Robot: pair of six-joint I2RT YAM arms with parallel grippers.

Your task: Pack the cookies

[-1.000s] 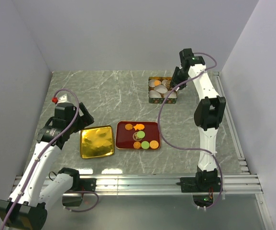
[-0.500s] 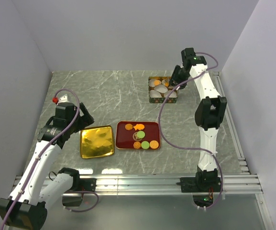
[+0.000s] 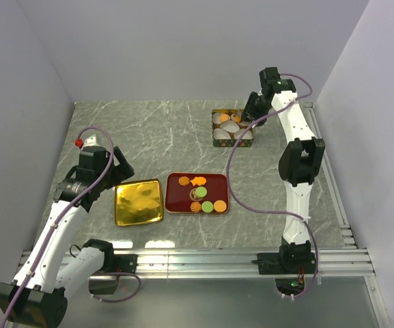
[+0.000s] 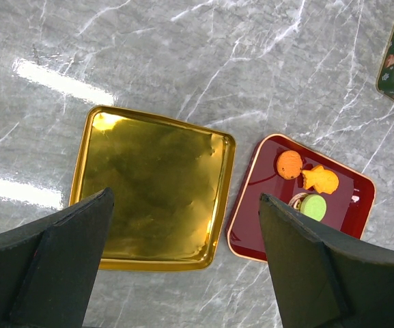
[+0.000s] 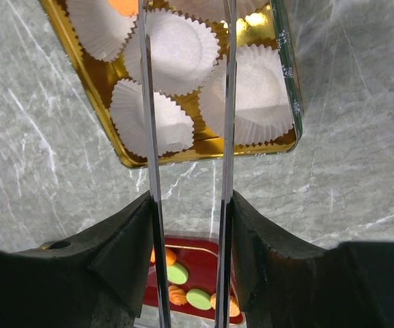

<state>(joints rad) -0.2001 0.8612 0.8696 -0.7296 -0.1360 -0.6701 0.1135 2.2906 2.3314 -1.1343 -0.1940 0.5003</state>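
Several orange and light green cookies (image 3: 201,193) lie on a dark red tray (image 3: 176,203) at the table's middle; they also show in the left wrist view (image 4: 289,164) and the right wrist view (image 5: 177,273). A green tin (image 3: 232,143) at the back holds white paper cups (image 5: 176,48) and two orange cookies (image 5: 125,5). My right gripper (image 3: 251,113) is part open around metal tongs (image 5: 227,102), held over the tin; the blades are apart and their tips are out of view. My left gripper (image 4: 184,198) is open and empty above the gold lid (image 4: 152,164).
The gold lid (image 3: 138,201) lies flat just left of the red tray (image 4: 251,225). Grey walls close in the table on the left, back and right. An aluminium rail (image 3: 197,260) runs along the near edge.
My right gripper with the tongs has shifted slightly over the tin. The left arm has not moved.
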